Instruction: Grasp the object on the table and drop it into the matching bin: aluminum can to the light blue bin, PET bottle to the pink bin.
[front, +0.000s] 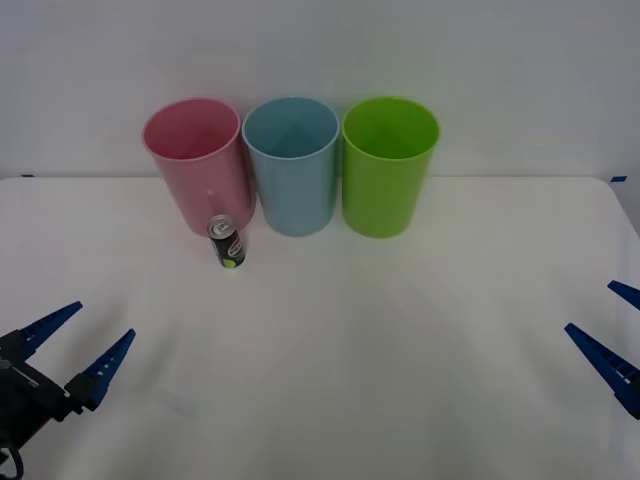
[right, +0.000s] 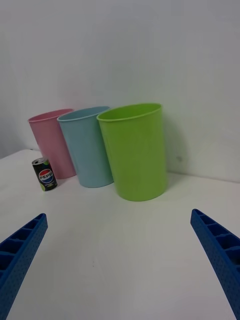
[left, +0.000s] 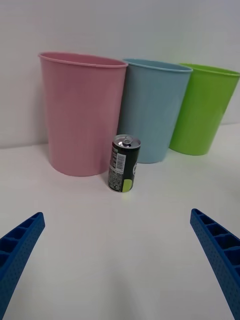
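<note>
A small black aluminum can (front: 228, 243) (left: 123, 163) (right: 45, 174) with a silver top stands upright on the white table (front: 400, 330), just in front of the pink bin (front: 196, 160) (left: 82, 112) (right: 51, 142) to the left of the light blue bin (front: 292, 163) (left: 152, 110) (right: 87, 145). My left gripper (front: 85, 350) (left: 120, 270) hovers open at the near left, well short of the can. At the near right edge, my right gripper (front: 612, 335) (right: 120, 270) is open too, with nothing between its fingers.
A lime green bin (front: 388, 163) (right: 136, 150) (left: 205, 114) stands right of the light blue one, the three in a row at the table's back against a white wall. Bare tabletop stretches between the grippers and the bins.
</note>
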